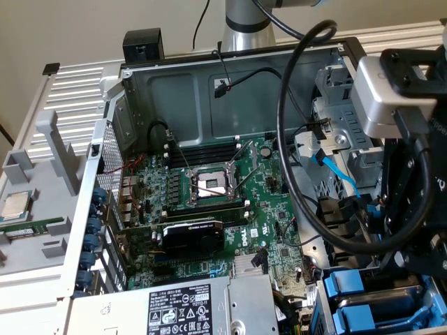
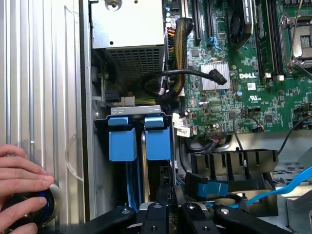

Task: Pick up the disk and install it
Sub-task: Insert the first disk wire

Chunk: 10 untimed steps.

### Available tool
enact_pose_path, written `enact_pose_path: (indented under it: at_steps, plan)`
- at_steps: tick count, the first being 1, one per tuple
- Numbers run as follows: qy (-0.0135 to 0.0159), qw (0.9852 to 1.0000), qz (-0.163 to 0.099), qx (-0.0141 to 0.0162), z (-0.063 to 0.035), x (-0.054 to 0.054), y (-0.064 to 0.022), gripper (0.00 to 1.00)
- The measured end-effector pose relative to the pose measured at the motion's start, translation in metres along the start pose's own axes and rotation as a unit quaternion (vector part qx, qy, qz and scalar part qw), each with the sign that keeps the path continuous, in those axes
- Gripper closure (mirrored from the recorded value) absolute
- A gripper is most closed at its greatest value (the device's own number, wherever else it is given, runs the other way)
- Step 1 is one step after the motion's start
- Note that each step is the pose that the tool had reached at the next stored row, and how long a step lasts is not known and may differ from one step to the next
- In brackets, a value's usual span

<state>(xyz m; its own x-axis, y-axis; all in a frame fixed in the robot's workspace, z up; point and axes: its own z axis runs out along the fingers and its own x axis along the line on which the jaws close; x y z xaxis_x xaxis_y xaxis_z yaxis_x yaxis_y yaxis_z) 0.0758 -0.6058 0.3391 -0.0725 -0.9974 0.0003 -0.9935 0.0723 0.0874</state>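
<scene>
Two blue carriers [image 2: 122, 144] are standing in the drive cage [image 2: 134, 111], five o'clock from the motherboard [image 1: 279, 209] in the exterior view. We are seeing the disk [image 2: 158, 141] seated in the one nearer the gripper [image 2: 168, 204], its fingers pressed together, empty. Black cable [image 1: 281, 118] is looping across; a person's hand [image 2: 19, 190] is resting outside the case.

Green motherboard [image 1: 274, 204], grey power supply [image 1: 183, 307], loose CPU chip [image 1: 17, 204]

You see soft, even light on the motherboard [image 1: 209, 202]. Next to it the drive bay [image 2: 134, 111] sits in shadow. Its little heatsink [image 2: 214, 77] shines white.
</scene>
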Motion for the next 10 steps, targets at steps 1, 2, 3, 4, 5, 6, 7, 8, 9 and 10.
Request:
enact_pose_path:
  at_steps: [1,2,3,4,5,6,7,8,9,10]
  plan:
    - [-0.0001,1.0000,0.000,0.0000,0.0000,0.0000,0.0000,0.83]
    - [-0.0001,1.0000,0.000,0.0000,0.0000,0.0000,0.0000,0.83]
    - [-0.0001,1.0000,0.000,0.0000,0.0000,0.0000,0.0000,0.83]
    - [-0.0001,1.0000,0.000,0.0000,0.0000,0.0000,0.0000,0.83]
    - [0.0000,1.0000,0.000,0.0000,0.0000,0.0000,0.0000,0.83]
    - [0.0000,1.0000,0.000,0.0000,-0.0001,0.0000,0.0000,0.83]
    - [0.0000,1.0000,0.000,0.0000,-0.0001,0.0000,0.0000,0.83]
    - [-0.0001,1.0000,0.000,0.0001,-0.0001,0.0000,0.0000,0.83]
    - [-0.0001,1.0000,0.000,0.0001,-0.0001,0.0000,0.0000,0.83]
    - [0.0000,1.0000,0.000,0.0003,-0.0002,0.0000,0.0000,0.83]
